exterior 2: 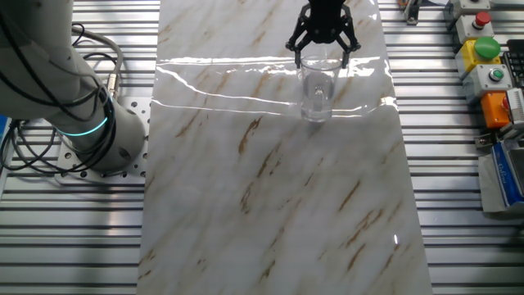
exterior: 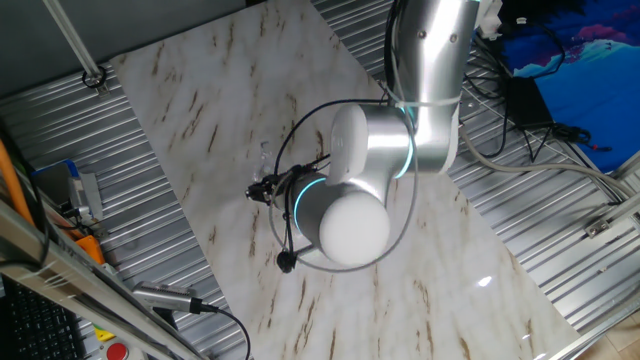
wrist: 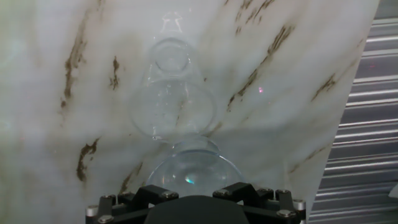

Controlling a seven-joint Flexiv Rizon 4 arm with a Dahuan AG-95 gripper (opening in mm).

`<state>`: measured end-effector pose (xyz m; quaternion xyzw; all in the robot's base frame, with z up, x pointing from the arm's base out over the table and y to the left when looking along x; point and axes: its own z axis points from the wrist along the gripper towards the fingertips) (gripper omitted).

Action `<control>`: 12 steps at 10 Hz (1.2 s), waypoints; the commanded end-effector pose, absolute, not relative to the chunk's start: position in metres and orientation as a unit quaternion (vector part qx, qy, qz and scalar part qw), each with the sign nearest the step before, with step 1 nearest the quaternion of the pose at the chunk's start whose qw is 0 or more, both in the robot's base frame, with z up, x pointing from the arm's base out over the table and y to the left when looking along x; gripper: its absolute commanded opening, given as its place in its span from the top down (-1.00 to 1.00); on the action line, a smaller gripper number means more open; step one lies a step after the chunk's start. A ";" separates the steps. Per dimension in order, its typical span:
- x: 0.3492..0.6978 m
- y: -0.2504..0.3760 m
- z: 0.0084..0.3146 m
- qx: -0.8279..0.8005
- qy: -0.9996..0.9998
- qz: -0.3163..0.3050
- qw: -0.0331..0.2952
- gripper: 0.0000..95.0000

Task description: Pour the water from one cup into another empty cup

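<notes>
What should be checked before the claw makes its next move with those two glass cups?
1. Claw open: ok, fingers spread, holding nothing.
2. Both cups standing on the marble table: ok, nearer cup and farther cup look upright.
3. Claw lined up with the nearer cup: ok, it sits centred just ahead in the hand view.
4. Gap between the cups: cannot tell, their outlines overlap.
5. Which cup is filled: cannot tell, only faint glints show.

Two clear cups, wide tumbler (wrist: 193,171) beside narrower cup (wrist: 172,99).
</notes>
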<state>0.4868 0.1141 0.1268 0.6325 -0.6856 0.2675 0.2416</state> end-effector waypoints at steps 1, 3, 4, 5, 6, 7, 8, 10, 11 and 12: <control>0.487 0.114 0.127 0.626 -0.686 0.277 0.248 1.00; 0.487 0.114 0.127 0.625 -0.686 0.279 0.248 1.00; 0.487 0.114 0.127 0.625 -0.684 0.282 0.249 1.00; 0.487 0.114 0.128 0.624 -0.683 0.285 0.250 1.00; 0.488 0.114 0.128 0.623 -0.681 0.291 0.252 1.00; 0.488 0.114 0.128 0.621 -0.681 0.294 0.254 1.00; 0.488 0.114 0.128 0.621 -0.681 0.294 0.254 1.00; 0.487 0.114 0.130 0.619 -0.679 0.298 0.258 1.00; 0.487 0.115 0.131 0.616 -0.677 0.304 0.263 1.00; 0.487 0.115 0.132 0.614 -0.676 0.309 0.266 1.00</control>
